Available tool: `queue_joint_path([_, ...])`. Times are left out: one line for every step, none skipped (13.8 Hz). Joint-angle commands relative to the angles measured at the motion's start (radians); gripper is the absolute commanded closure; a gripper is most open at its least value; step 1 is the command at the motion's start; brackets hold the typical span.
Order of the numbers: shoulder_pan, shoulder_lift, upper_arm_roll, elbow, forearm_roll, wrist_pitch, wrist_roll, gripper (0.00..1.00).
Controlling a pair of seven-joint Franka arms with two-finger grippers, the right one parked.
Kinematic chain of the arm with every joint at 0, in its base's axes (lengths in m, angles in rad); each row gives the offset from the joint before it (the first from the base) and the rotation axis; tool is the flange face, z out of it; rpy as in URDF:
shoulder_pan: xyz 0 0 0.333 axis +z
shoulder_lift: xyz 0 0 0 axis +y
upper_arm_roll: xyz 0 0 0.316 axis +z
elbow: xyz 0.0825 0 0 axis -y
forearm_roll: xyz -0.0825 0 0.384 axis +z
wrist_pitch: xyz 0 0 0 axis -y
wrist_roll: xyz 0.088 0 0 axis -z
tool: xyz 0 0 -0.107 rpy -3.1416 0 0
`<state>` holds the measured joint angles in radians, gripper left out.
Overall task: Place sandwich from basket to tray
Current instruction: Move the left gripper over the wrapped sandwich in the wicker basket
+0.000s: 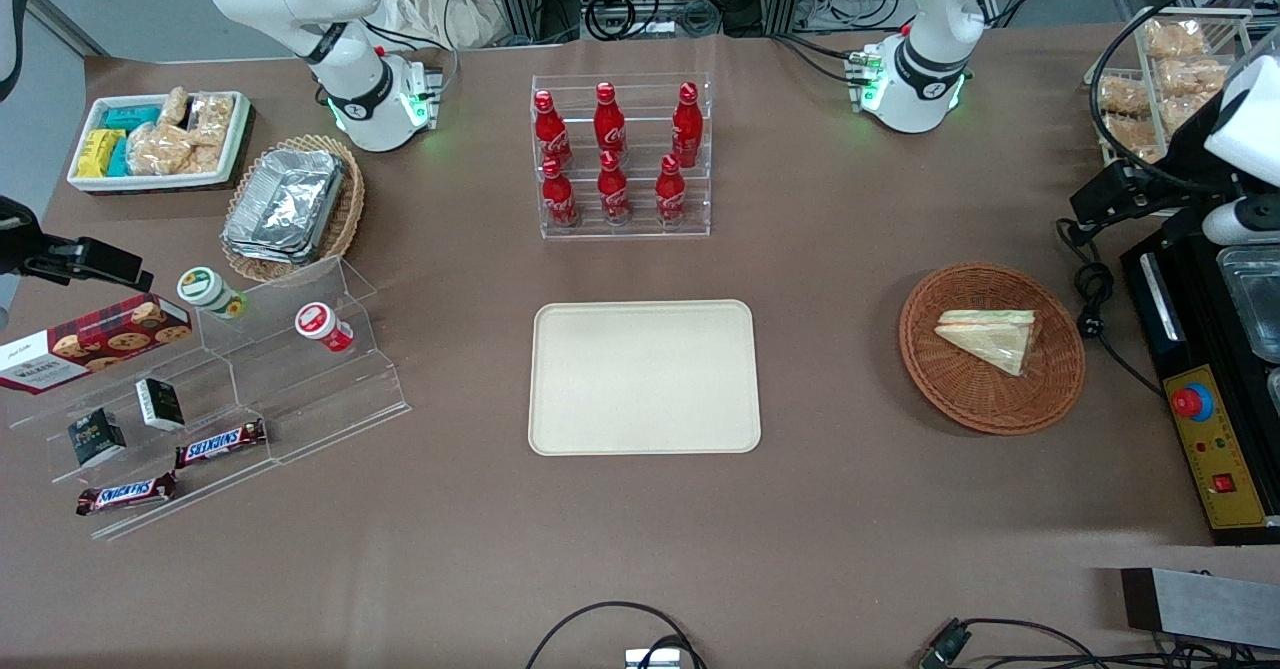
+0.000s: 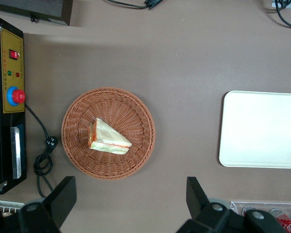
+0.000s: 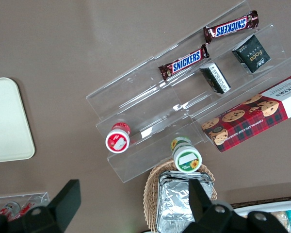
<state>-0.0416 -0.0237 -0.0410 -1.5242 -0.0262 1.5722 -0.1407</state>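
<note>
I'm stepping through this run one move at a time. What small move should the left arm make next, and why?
Probably lower the gripper toward the sandwich. Its fingers are spread open and hold nothing, high above the table, while the sandwich lies untouched in the basket and the tray is bare. Centre over the wedge while descending.

The brown table (image 1: 850,509) carries the tray (image 1: 644,377), the basket (image 1: 992,349) and a bottle rack (image 1: 622,157).

I see the sandwich (image 1: 988,337) lying in the basket (image 1: 960,404), toward the working arm's end of the table (image 1: 820,509). The tray (image 1: 644,378) sits mid-table, well apart. My gripper (image 2: 131,204) hangs spread above, near the basket.
</note>
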Motion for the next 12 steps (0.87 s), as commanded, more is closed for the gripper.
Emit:
queue_joint_path([-0.011,0.004,0.021,0.029,-0.009,-0.031,-0.008,0.0])
queue_joint_path([-0.005,0.007,0.023,0.032,-0.009,-0.059,0.001,0.0])
queue_joint_path([-0.004,0.013,0.023,0.03,-0.002,-0.07,0.0,0.0])
queue_joint_path([-0.004,0.018,0.023,0.024,0.005,-0.069,-0.008,0.0])
queue_joint_path([-0.004,0.034,0.023,0.022,0.012,-0.067,-0.013,0.0])
queue_joint_path([0.0,0.05,0.024,0.016,0.038,-0.069,-0.038,0.0])
queue_joint_path([0.017,0.065,0.023,-0.005,0.049,-0.064,-0.074,0.0])
queue_joint_path([0.02,0.064,0.023,-0.042,0.049,-0.045,-0.086,0.0])
queue_joint_path([0.031,0.058,0.024,-0.08,0.043,-0.026,-0.098,0.0])
queue_joint_path([0.06,0.054,0.023,-0.117,0.031,0.006,-0.129,0.0])
queue_joint_path([0.066,0.045,0.023,-0.164,0.029,0.052,-0.176,0.0])
queue_joint_path([0.066,0.027,0.023,-0.227,0.031,0.112,-0.209,0.0])
